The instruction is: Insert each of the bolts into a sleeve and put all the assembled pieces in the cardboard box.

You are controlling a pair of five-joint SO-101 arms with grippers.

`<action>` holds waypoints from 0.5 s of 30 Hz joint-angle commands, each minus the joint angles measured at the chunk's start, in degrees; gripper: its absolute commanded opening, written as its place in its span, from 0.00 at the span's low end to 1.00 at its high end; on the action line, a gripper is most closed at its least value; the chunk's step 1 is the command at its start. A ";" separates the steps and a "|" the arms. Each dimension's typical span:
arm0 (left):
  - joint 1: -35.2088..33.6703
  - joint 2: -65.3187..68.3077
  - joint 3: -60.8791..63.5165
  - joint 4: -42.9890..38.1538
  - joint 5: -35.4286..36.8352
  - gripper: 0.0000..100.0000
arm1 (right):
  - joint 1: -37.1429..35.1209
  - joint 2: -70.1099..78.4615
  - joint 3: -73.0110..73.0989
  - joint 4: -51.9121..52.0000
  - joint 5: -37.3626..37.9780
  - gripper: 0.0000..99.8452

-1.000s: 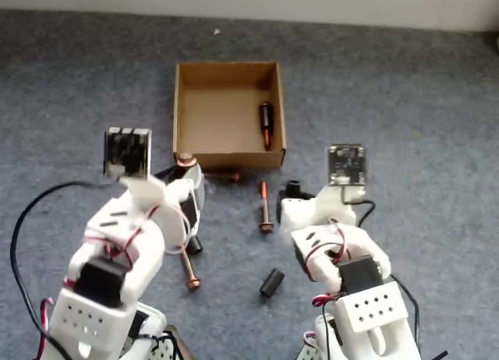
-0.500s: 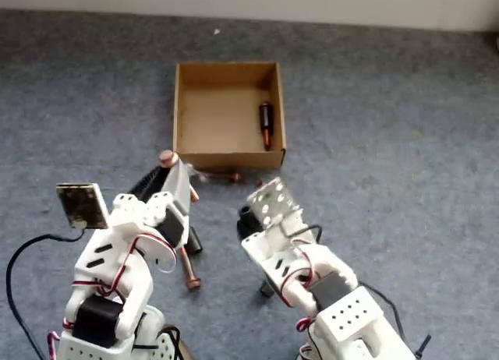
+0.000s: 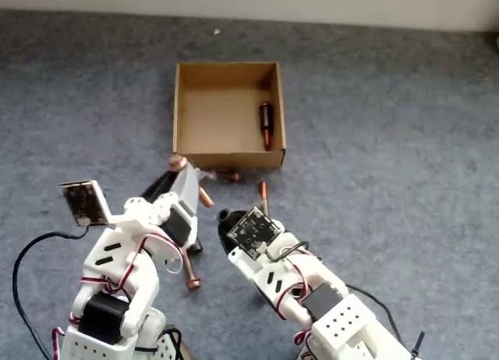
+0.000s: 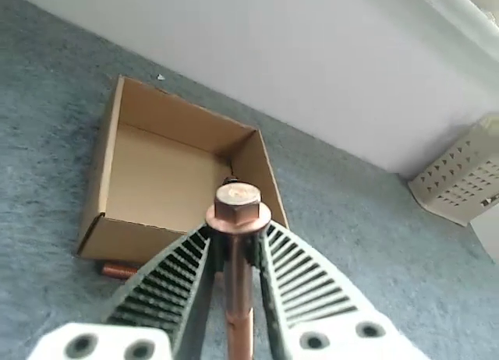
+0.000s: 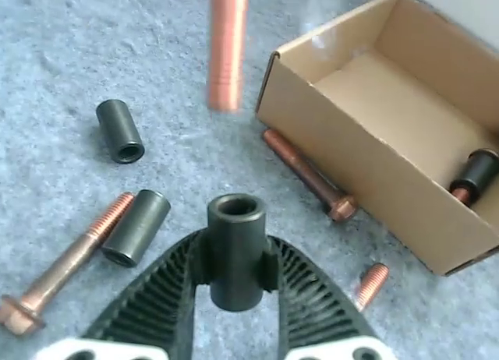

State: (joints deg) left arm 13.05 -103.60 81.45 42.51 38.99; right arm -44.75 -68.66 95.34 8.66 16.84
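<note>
While left tool (image 4: 235, 239) grips bolt (image 4: 238, 208) | right tool (image 5: 234, 255) grips sleeve (image 5: 236, 239)

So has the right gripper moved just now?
Yes: the right gripper swung left, from by the right corner of the box to opposite its middle.

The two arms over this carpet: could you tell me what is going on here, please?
The left claw holds a copper bolt by its shaft, just under the head. The right claw grips a black sleeve. The bolt is not yet in that sleeve. One assembled piece already lies in the cardboard box. On the carpet near it lie loose bolts and loose sleeves.
</note>
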 commanded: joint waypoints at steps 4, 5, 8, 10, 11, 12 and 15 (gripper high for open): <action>1.36 -0.40 -0.13 -1.58 0.35 0.01 | -1.01 -2.33 0.66 -1.54 0.62 0.01; 1.36 -0.40 -0.13 -1.58 0.35 0.01 | -1.01 -3.74 0.66 -1.54 0.62 0.01; 1.63 -0.40 -0.04 -1.32 0.35 0.01 | -1.01 -9.98 1.10 -1.19 0.53 0.01; 1.63 -0.40 0.04 -1.32 0.35 0.01 | -1.01 -14.99 1.19 -1.01 0.53 0.01; 1.71 -0.48 0.48 -1.32 0.35 0.01 | -1.01 -17.19 1.27 -0.92 0.53 0.01; 1.89 -0.48 0.84 -1.32 0.35 0.01 | -1.01 -19.12 1.27 -0.22 0.53 0.01; 4.09 -0.48 0.84 -1.23 0.35 0.01 | -1.01 -23.52 1.36 5.05 0.53 0.01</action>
State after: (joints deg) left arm 14.20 -103.60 82.51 42.15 38.99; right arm -45.36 -85.98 95.87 9.45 16.92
